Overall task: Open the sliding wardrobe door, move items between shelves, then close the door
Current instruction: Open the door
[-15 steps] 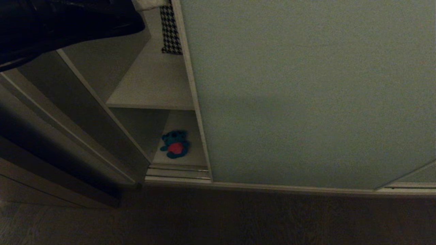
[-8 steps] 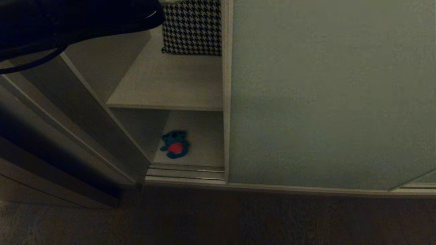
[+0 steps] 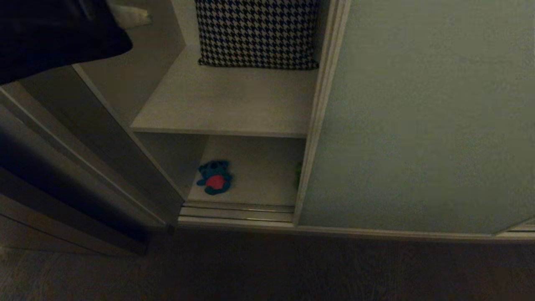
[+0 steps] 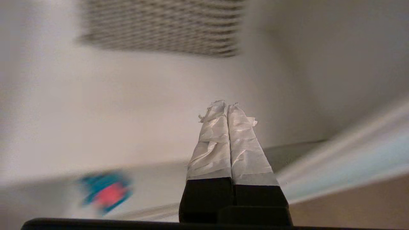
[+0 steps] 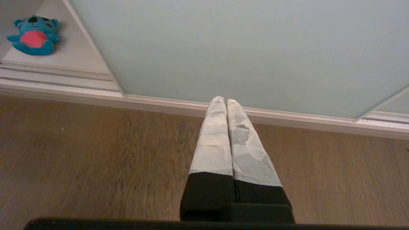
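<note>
Head view: the sliding wardrobe door [image 3: 418, 125] fills the right of the frame, its light frame edge standing a little right of centre, so the left part of the wardrobe lies open. On the upper shelf [image 3: 225, 104] a houndstooth cushion [image 3: 257, 33] leans at the top centre. On the lower shelf [image 3: 255, 184] the teal-blue bear [image 3: 215, 177] sits at lower left of the opening; a sliver of green, likely the frog, peeps out right at the door's edge, too little to be sure. The left arm [image 3: 50, 37] is a dark mass at the upper left.

Left wrist view: the left hand [image 4: 227, 107] is pressed shut and holds nothing, its taped tips pointing into the open compartment, with the bear blurred at lower left and the cushion at the top.

Right wrist view: the right hand [image 5: 222, 99] is likewise shut and empty, hanging over the wooden floor [image 5: 96, 159] in front of the door's bottom rail, with the bear at upper left.

The opening step looks nearly done. Next, I judge, the door must be slid further open.
</note>
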Motion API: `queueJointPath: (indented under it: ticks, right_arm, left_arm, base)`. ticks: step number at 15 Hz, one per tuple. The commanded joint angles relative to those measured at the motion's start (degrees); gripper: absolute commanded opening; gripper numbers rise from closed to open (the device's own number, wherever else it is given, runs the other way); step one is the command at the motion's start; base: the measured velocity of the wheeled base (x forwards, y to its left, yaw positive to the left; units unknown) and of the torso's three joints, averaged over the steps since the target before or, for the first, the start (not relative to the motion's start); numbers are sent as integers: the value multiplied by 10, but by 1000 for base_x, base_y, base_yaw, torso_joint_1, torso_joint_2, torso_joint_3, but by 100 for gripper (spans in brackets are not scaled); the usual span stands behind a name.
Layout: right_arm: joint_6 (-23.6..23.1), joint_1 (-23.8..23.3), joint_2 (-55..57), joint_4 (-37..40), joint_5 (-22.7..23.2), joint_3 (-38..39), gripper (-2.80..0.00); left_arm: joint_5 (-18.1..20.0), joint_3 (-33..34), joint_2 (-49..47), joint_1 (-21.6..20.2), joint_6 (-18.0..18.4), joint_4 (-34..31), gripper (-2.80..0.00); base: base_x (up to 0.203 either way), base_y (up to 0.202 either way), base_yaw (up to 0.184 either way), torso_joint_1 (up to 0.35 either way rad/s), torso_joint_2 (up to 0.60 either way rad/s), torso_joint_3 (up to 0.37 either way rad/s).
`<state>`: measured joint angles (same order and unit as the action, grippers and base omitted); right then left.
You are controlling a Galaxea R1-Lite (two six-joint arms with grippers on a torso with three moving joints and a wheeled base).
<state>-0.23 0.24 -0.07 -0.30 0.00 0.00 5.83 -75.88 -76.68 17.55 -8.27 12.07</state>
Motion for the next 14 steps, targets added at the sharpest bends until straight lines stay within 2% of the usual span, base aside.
queueJointPath:
  ticks: [1, 4, 8, 12, 14]
  right_arm:
    - [0, 0, -2, 0, 0, 0, -280]
    - [0, 0, -2, 0, 0, 0, -280]
    - [0, 0, -2, 0, 0, 0, -280]
    - [0, 0, -2, 0, 0, 0, -280]
    - [0, 0, -2, 0, 0, 0, -280]
  left_arm:
    - [-11, 60, 78, -51, 0, 1, -280]
    - [-23, 189, 208, -93, 8, -7, -280]
    - [-28, 379, 425, -122, 56, -47, -280]
    - [-72, 546, 601, -144, 83, -105, -280]
    - [-78, 611, 668, -155, 90, -125, -280]
  base:
    - [0, 0, 0, 0, 0, 0]
    - [0, 0, 0, 0, 0, 0]
    - [0, 0, 0, 0, 0, 0]
    - [0, 0, 0, 0, 0, 0]
    - [0, 0, 0, 0, 0, 0]
